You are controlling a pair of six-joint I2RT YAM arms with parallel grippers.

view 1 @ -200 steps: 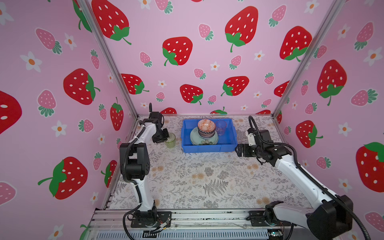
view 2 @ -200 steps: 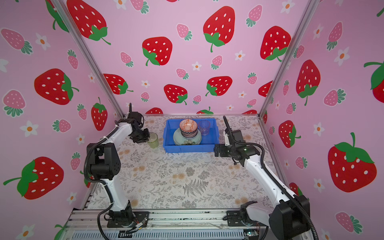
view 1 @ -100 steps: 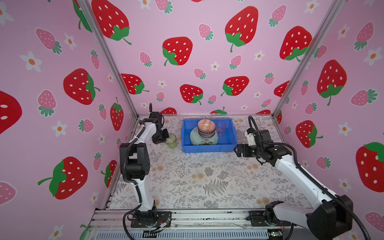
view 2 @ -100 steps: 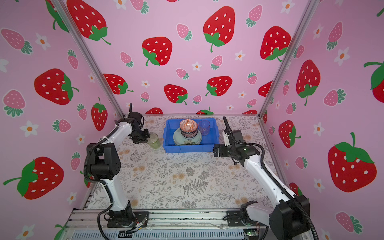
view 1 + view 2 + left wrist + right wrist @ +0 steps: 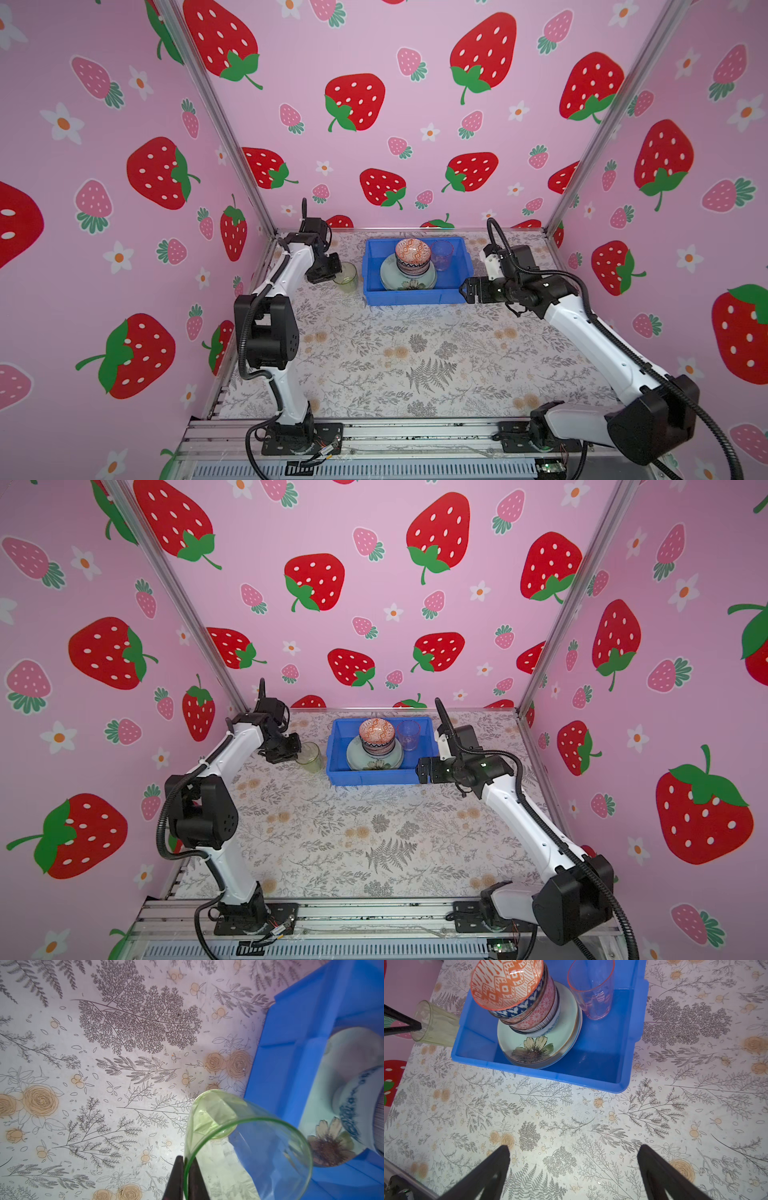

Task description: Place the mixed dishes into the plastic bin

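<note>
The table (image 5: 415, 353) carries the blue bin (image 5: 409, 297) at its far edge, long side left-right. Inside, stacked plates (image 5: 412, 285) hold nested bowls (image 5: 411, 252), with a pink tumbler (image 5: 441, 254) upright beside them. Left gripper (image 5: 185, 1160): jaws pinch the rim of the upright green tumbler (image 5: 346, 277), just outside the bin's left wall. Right gripper (image 5: 573, 1150): jaws wide apart, empty.

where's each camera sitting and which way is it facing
Both top views: high at the front, looking down toward the back wall; left arm and right arm whole, blue bin between.
Left wrist: on the left arm, looking down at the green tumbler; left end effector shut on its rim.
Right wrist: on the right arm, facing the bin's bowl stack and pink tumbler; open right end effector shows.
Shared: both wrist views show the green tumbler and bin.
</note>
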